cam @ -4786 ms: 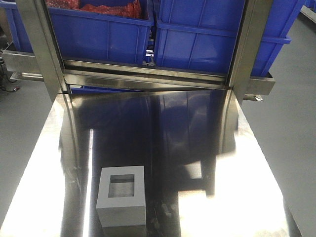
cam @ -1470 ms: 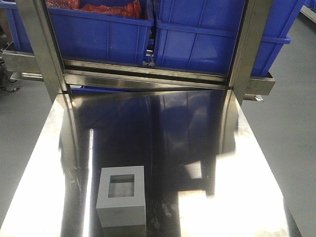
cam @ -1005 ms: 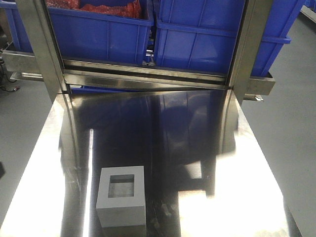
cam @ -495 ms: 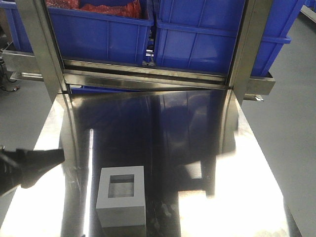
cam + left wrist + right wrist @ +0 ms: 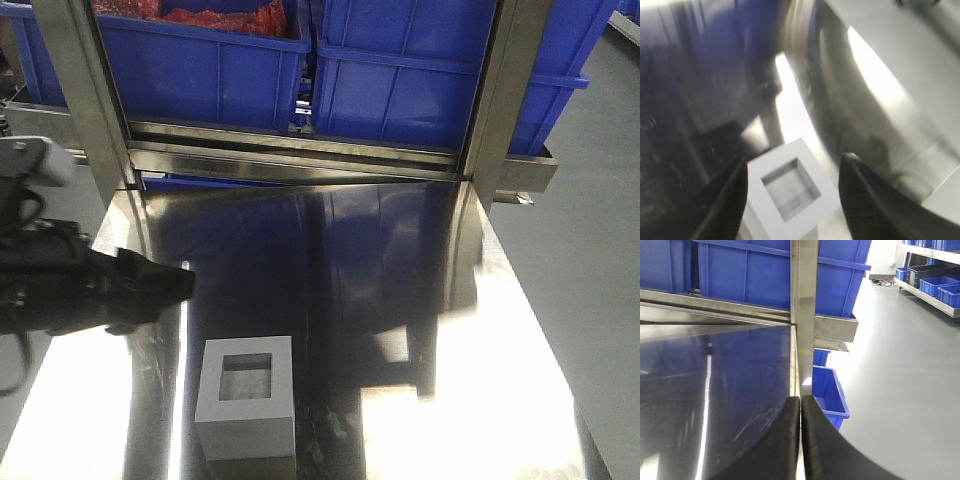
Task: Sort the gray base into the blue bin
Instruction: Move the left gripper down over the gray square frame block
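A mirror-bright steel worktop (image 5: pixel 400 300) fills the front view. On the steel rack (image 5: pixel 300 150) behind its far edge sit a large blue plastic bin (image 5: pixel 420 80), its inside hidden, and a second blue bin (image 5: pixel 200 70) holding crumpled red material (image 5: pixel 225 15) cut off by the frame. The matte gray base (image 5: pixel 247 395), recess upward, stands on the worktop's near left. In the blurred wrist view, the left gripper (image 5: pixel 795 160) hangs near it with its fingers (image 5: pixel 860 200) spread wide. The right gripper (image 5: pixel 800 440) has its fingers pressed together, empty.
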